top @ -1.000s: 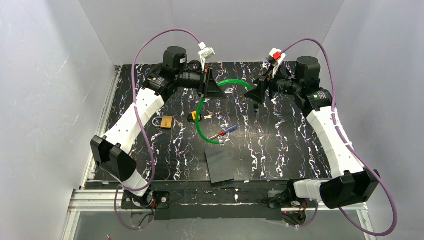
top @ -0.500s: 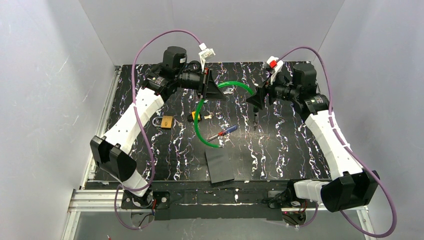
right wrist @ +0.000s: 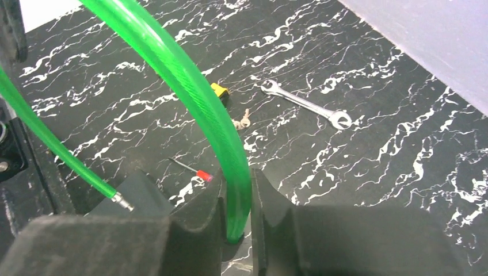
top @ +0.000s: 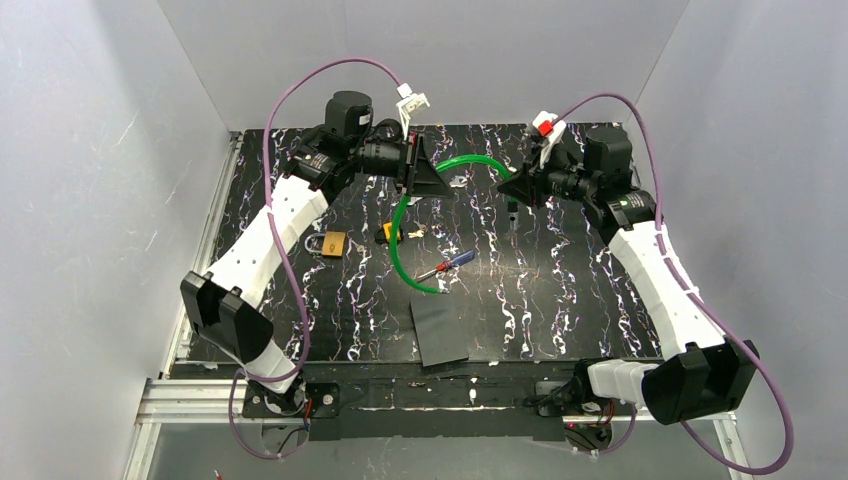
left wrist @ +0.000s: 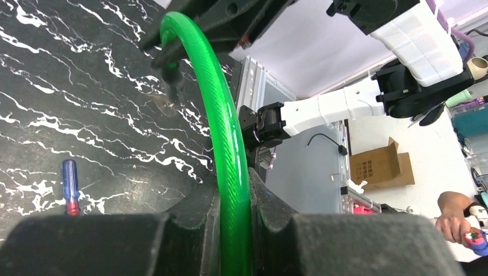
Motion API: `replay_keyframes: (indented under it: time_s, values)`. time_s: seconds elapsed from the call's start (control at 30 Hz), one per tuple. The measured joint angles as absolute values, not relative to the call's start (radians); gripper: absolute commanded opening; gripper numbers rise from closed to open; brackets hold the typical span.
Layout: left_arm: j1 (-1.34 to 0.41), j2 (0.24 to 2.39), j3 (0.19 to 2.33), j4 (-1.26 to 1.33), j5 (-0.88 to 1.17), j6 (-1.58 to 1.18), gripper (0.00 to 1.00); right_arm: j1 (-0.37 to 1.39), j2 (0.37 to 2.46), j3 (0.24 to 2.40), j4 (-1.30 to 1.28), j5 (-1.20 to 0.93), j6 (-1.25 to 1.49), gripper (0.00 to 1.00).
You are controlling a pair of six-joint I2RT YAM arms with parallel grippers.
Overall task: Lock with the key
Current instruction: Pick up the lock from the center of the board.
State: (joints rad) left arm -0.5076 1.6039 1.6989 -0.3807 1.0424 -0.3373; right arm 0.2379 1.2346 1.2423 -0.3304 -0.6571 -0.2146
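On the far left of the table [top: 580, 290] a brass padlock [top: 335, 243] lies flat, well apart from both arms. The left tool [top: 438, 188] is at the back, left of ctr, raised off the surface and clenched on a green tube [top: 398, 250]. In the left wrist view the tube runs up btwn its fingers [left wrist: 195, 227] w/ both pressed to it.

From that grip the tube goes two ways. One arc crosses the back toward the right arm. The other loops down toward the front and ends in a metal tip near the screwdriver [top: 447, 264].

The key [top: 392, 234] lies flat on the table btwn padlock and screwdriver, right where the front loop passes. A separate yellow-black object sits at the tube line w/ the silvery key just to the right. Can't tell if the tube touches it; neither tool does.

The screwdriver lies diagonally just right of the loop, and a dark square pad [top: 440, 330] is near the front edge. A wrench [right wrist: 305, 103] lies toward the back.

The right tool [top: 512, 190] is also raised and is grasping the far end of the back arc. In the right wrist view its fingers [right wrist: 273, 221] sit tight on both sides of the tube.
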Motion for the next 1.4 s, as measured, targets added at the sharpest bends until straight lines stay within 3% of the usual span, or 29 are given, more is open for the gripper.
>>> replay_keyframes:
  time_s: [0.17, 0.27, 0.33, 0.4, 0.57, 1.0, 1.4]
  values:
    - [-0.503, 1.596, 1.691, -0.351, 1.030, -0.344, 0.03, 0.246, 1.235, 1.231, -0.290, -0.659, -0.160, 0.01]
    - [-0.502, 1.579, 1.672, -0.347, 1.015, -0.332, 0.19, 0.247, 1.235, 1.230, -0.259, -0.654, -0.105, 0.01]
    - [-0.502, 1.567, 1.663, -0.349, 1.006, -0.318, 0.37, 0.248, 1.237, 1.230, -0.239, -0.653, -0.060, 0.01]
    - [-0.502, 1.551, 1.650, -0.359, 1.005, -0.301, 0.48, 0.250, 1.241, 1.231, -0.221, -0.647, -0.018, 0.01]
    - [-0.503, 1.487, 1.593, -0.396, 1.004, -0.244, 0.58, 0.235, 1.266, 1.252, -0.197, -0.624, 0.076, 0.01]
    - [-0.503, 1.309, 1.276, -0.388, 0.958, -0.042, 0.62, 0.172, 1.280, 1.356, -0.064, -0.654, 0.302, 0.01]
    - [-0.503, 1.298, 1.209, -0.208, 1.003, -0.034, 0.53, 0.146, 1.288, 1.358, 0.066, -0.703, 0.490, 0.01]
